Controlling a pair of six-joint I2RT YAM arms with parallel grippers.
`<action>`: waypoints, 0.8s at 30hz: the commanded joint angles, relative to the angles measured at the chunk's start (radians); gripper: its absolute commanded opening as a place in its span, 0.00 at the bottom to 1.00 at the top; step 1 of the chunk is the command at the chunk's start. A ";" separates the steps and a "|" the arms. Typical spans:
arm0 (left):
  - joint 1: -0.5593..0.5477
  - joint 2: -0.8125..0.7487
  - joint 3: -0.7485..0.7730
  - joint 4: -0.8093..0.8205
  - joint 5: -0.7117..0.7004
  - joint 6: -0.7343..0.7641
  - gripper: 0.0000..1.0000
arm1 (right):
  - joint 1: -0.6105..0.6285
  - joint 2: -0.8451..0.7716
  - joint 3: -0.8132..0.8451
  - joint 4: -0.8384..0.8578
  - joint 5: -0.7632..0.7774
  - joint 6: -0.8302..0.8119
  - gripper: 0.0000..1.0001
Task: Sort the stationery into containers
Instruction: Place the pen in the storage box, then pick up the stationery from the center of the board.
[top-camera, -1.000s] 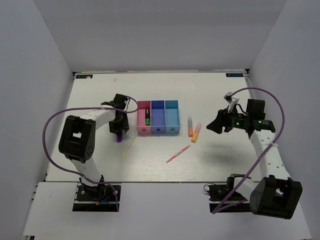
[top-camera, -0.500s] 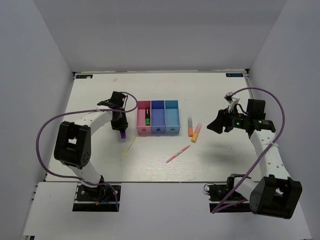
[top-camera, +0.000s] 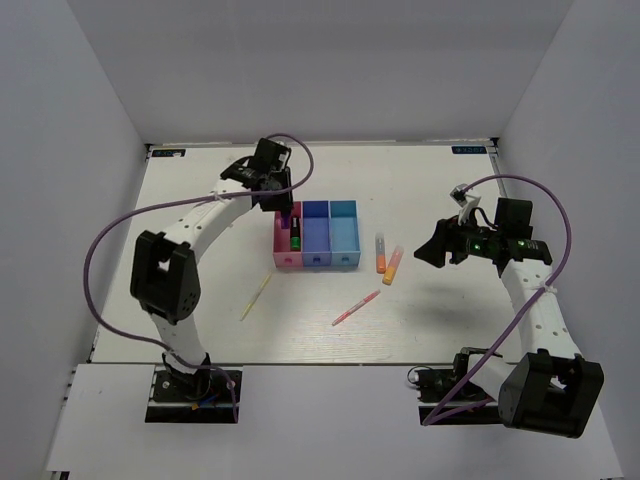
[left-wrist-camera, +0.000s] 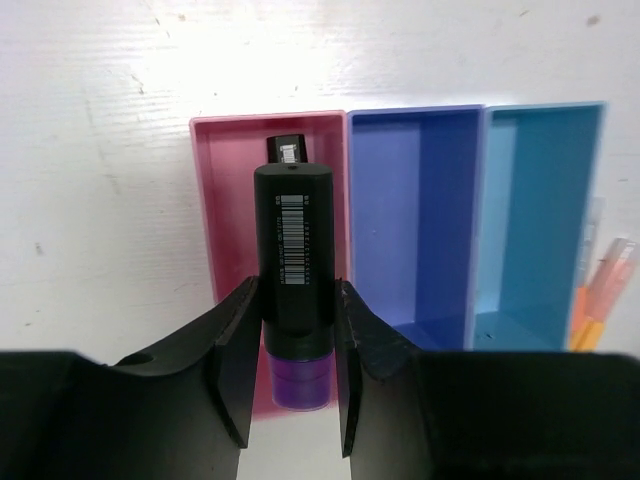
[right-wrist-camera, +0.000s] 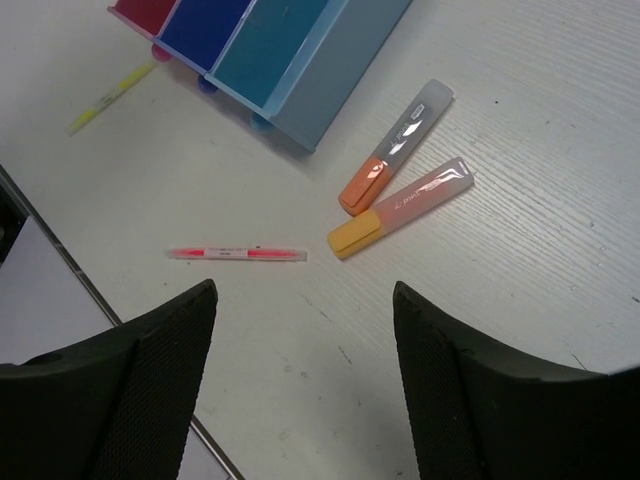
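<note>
The left gripper (left-wrist-camera: 293, 330) has swung in from beside the bins and now hangs over the pink bin (left-wrist-camera: 208, 200), clamped on the purple marker (left-wrist-camera: 293, 250); a drop looks next. The right gripper (right-wrist-camera: 300, 340) waits, jaws apart and empty, above the highlighters (right-wrist-camera: 397, 145), with pen (right-wrist-camera: 238, 253) and stick (right-wrist-camera: 110, 95) not yet sorted

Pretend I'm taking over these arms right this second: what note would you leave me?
Grippers: the left gripper is shut on the dark purple marker, held over the pink bin. The right gripper is open and empty above the table.
Done: the green-banded marker lies in the pink bin. The blue-violet bin and cyan bin hold nothing.
Left: release the purple marker, then sort the two orange highlighters, pink pen and yellow stick, all loose on the table.
</note>
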 joint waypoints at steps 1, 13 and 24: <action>-0.012 0.056 0.038 -0.041 0.013 -0.012 0.27 | -0.010 -0.011 0.016 -0.001 -0.008 -0.009 0.74; -0.024 0.086 0.104 -0.061 0.004 0.005 0.66 | -0.016 0.000 0.024 -0.001 0.044 -0.001 0.81; -0.064 -0.382 -0.305 -0.105 -0.074 0.150 0.18 | 0.006 0.253 0.141 -0.067 0.060 0.109 0.00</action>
